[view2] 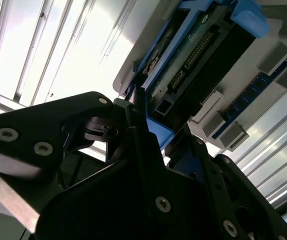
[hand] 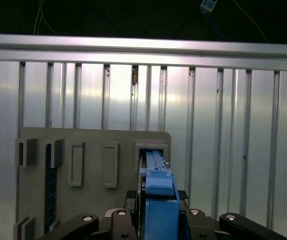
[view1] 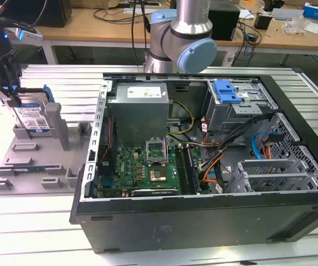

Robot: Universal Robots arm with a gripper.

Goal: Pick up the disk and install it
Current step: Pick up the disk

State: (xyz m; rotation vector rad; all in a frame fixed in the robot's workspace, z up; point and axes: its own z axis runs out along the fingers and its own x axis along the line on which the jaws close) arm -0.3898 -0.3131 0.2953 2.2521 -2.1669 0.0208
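The disk [view1: 34,118], silver with a blue-and-white label and a blue frame, stands on edge in a slot of the grey holder plate [view1: 29,166] at the exterior view's left. My black gripper [view1: 12,97] comes down on its top edge from above. In both wrist views the fingers [hand: 188,216] press against either side of the disk's blue frame [hand: 158,187]. The second wrist view shows the disk's connector edge [view2: 193,55] just past my gripper [view2: 151,127], which is shut on the frame.
An open computer case [view1: 203,221] lies on the ribbed aluminium table [view1: 31,233], to the holder's right in the exterior view. It holds a motherboard [view1: 142,166], a power supply [view1: 139,108], loose cables, and a drive cage with a blue latch [view1: 227,91]. The arm's base [view1: 181,39] stands behind it.
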